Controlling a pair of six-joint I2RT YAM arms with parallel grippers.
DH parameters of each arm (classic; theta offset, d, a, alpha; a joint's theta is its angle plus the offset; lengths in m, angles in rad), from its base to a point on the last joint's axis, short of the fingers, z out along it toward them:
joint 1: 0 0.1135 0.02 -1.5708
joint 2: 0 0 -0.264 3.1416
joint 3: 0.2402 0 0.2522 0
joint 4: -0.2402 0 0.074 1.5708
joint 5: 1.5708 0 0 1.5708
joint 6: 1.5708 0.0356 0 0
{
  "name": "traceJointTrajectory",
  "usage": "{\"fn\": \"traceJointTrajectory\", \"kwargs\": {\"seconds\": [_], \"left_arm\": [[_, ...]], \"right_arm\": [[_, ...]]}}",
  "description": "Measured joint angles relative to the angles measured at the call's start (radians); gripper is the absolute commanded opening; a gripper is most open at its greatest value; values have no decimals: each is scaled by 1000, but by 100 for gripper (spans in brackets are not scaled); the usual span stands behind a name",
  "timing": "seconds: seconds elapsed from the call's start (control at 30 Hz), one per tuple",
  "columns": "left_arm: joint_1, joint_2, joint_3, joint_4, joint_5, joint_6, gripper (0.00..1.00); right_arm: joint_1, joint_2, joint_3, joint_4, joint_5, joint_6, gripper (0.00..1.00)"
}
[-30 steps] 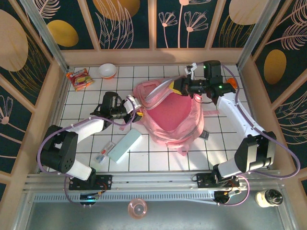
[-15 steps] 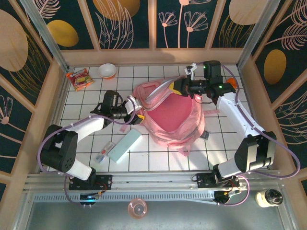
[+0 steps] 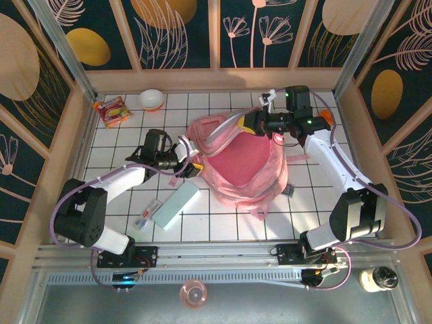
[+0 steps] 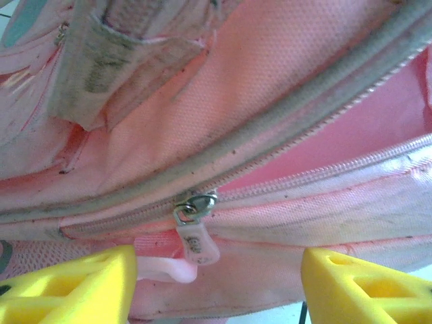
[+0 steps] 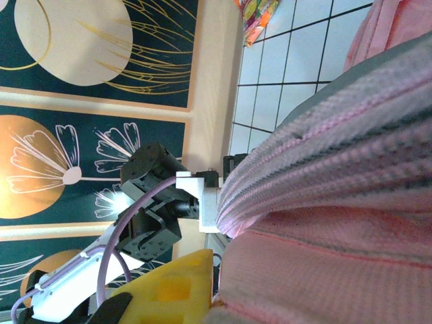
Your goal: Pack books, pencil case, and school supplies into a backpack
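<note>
The pink backpack (image 3: 243, 162) lies open in the middle of the table, its red-pink inside facing up. My left gripper (image 3: 192, 162) is at its left edge, open. In the left wrist view the yellow fingers (image 4: 74, 287) stand wide apart, with a zip pull (image 4: 196, 236) hanging between them, untouched. My right gripper (image 3: 251, 123) is shut on the backpack's upper rim and holds it up. Pink webbing (image 5: 324, 135) presses against its yellow finger (image 5: 169, 290). The mint pencil case (image 3: 175, 204) and the clear packet (image 3: 147, 214) lie at the front left. A dark grey gadget (image 3: 288, 190) lies by the backpack's right side. The books are hidden.
A snack packet (image 3: 111, 110) and a small bowl (image 3: 151, 99) sit at the back left. An orange object (image 3: 326, 117) lies by the right arm. Wooden walls close the table on three sides. Bare tiles lie in front of the backpack.
My left gripper has crept slightly along the backpack's left edge and its jaws stand a little wider. The right gripper and the raised rim have not moved.
</note>
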Motion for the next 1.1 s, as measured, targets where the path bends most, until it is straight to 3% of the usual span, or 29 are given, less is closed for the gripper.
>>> {"fn": "traceJointTrajectory", "kwargs": {"seconds": [0.13,0.27,0.5,0.7,0.93,1.1], "left_arm": [[0,32,1,34,5,-22,56],[0,54,3,56,4,-37,41],[0,58,6,93,2,-54,34],[0,66,11,106,-1,-68,19],[-2,69,24,106,-66,-91,4],[-6,69,37,114,-148,-109,0]], "right_arm": [[0,0,0,0,-3,0,0],[0,1,0,0,-6,1,0],[0,1,0,1,-16,1,0],[-2,1,0,1,-21,1,0],[-3,1,0,1,-21,0,0],[-4,1,20,-1,-18,2,0]]}}
